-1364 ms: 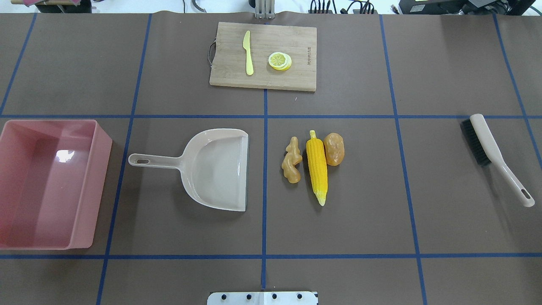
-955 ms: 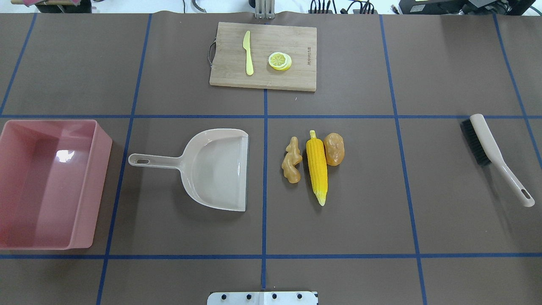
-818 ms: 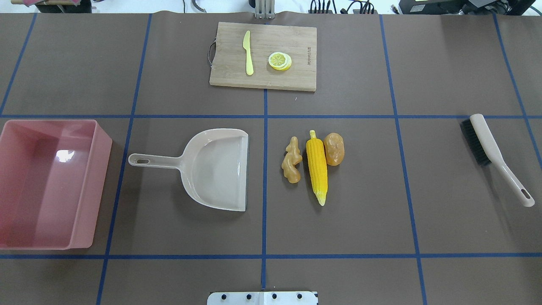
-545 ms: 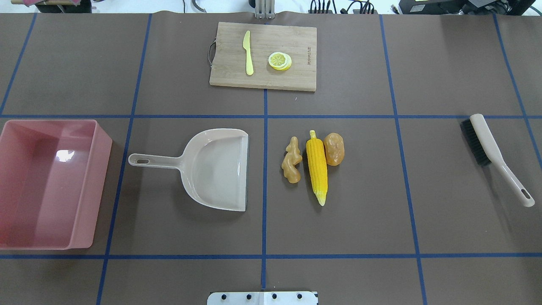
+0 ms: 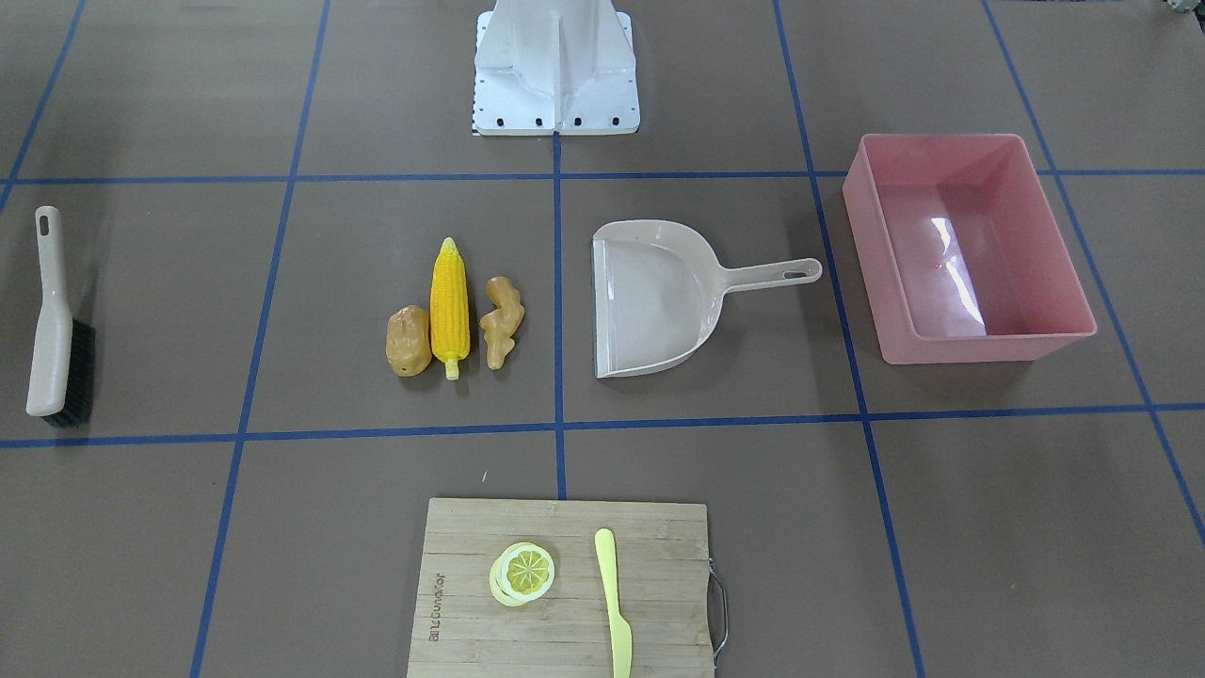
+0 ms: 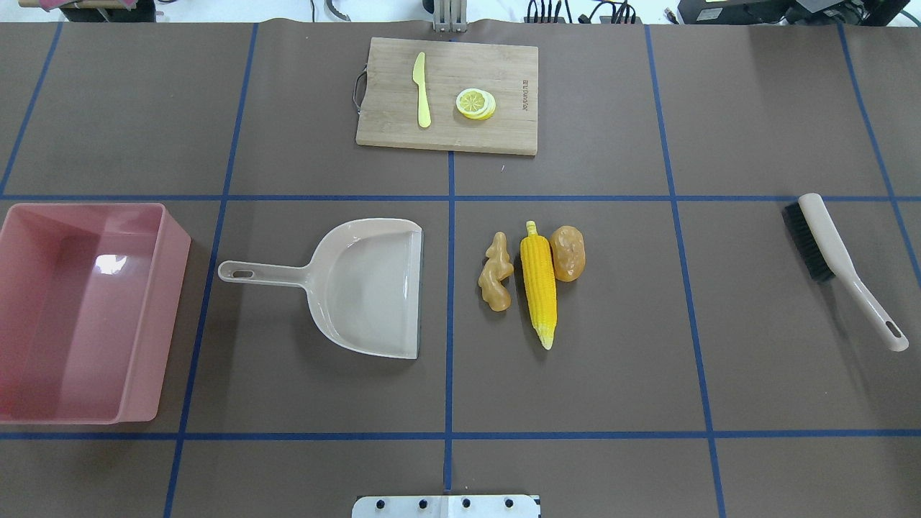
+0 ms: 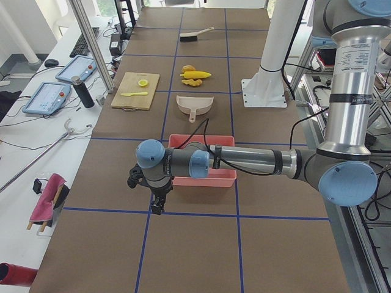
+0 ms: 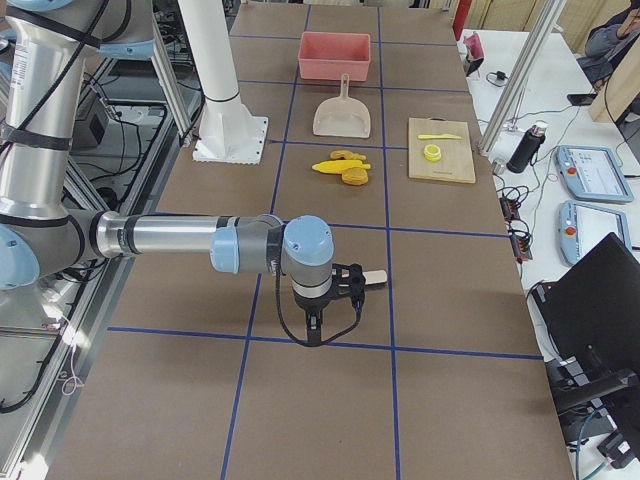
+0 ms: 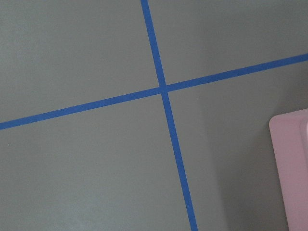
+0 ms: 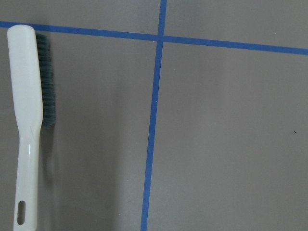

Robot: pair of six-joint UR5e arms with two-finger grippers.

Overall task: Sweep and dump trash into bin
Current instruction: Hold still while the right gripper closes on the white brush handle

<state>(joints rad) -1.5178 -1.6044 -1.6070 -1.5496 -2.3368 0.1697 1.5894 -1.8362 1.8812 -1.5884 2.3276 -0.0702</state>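
The left gripper (image 7: pixel 157 207) hangs pointing down just beside a corner of the empty pink bin (image 6: pixel 155 316), its fingers open. Well beyond them, past the bin, lie the beige dustpan (image 6: pixel 367 288), then the ginger root (image 6: pixel 496 272), corn cob (image 6: pixel 539 284) and potato (image 6: pixel 568 252), close together. The brush (image 6: pixel 827 252) lies just beside the right gripper (image 8: pixel 311 335); its fingers are open too.
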